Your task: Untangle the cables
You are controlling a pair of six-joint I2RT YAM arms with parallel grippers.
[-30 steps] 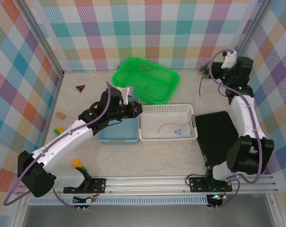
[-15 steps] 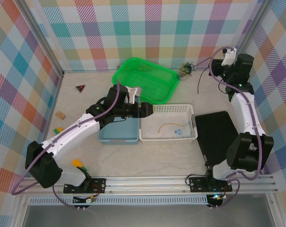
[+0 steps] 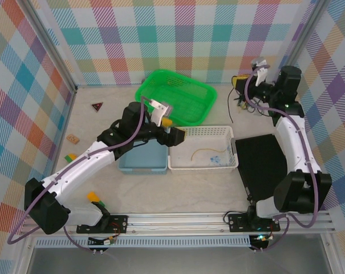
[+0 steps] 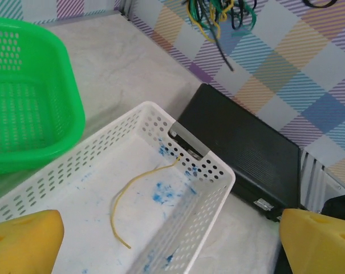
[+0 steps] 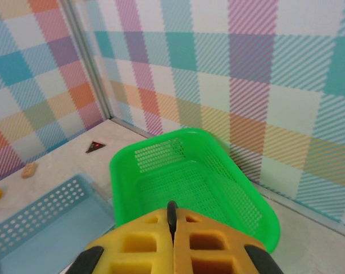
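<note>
Left arm: extends from its base diagonally across the blue basket (image 3: 139,161), forearm low, wrist pointed right at the left end of the white basket (image 3: 231,149). The left gripper (image 3: 173,130) hangs above that end with its jaws spread wide. In the left wrist view, its yellow fingers (image 4: 24,237) sit at opposite bottom corners with nothing between them.

Green basket (image 3: 202,108): stands behind the blue and white ones, near the back wall.

Tan-yellow cable (image 4: 112,212): a single short thin strand, lying loose in an open curve on the floor of the white basket. One end reaches the basket's far end wall, and the other curls back toward the middle. It is separate from the other wires.

Black case (image 3: 262,162): lies flat, just right of the white basket.

Bundle of cables (image 4: 218,12): thin green, yellow and black wires looped together in a knot, suspended in the air at the back right, above the table and well apart from the white basket. One black strand (image 3: 231,109) trails down from it toward the table.

Right arm: rises from its base steeply to the back right corner, with the wrist bent left. The right gripper (image 5: 172,228) has its yellow pads pressed together on the bundle, and a thin dark wire shows in the seam between them in the right wrist view.
</note>
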